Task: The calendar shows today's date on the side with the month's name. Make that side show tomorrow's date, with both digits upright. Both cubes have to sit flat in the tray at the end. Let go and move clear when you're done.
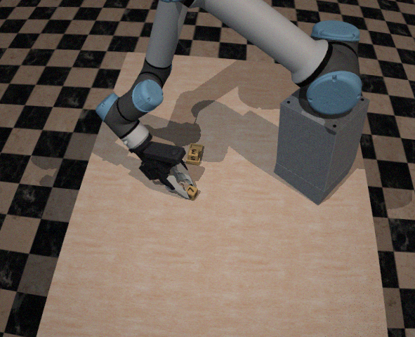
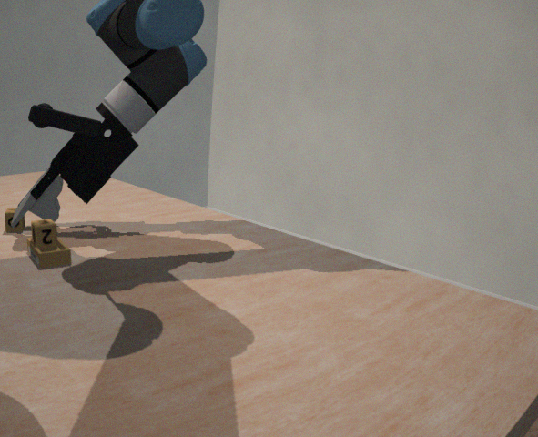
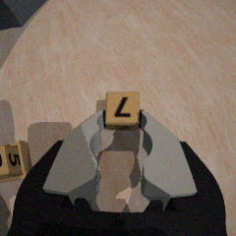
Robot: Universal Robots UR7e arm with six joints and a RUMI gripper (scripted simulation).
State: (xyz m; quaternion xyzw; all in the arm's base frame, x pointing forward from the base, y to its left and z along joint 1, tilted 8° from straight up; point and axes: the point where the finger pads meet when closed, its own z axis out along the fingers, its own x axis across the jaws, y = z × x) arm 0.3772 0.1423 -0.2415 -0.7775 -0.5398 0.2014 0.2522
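The calendar's tray is on the tabletop w/ one cube in it. Your claw is pinching the loose cube, 7 up, beside it. Looks like you're mid-reorient tbh; next, check which digit faces the month side b4 seating it flat.

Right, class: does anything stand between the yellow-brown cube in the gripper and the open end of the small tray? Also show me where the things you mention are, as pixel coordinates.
Yes: the tray's wall (image 1: 194,163) (image 2: 55,259) (image 3: 25,156) and the other yellow-brown cube (image 1: 194,151) (image 2: 45,235) (image 3: 14,157), which seems to stand at the near end.
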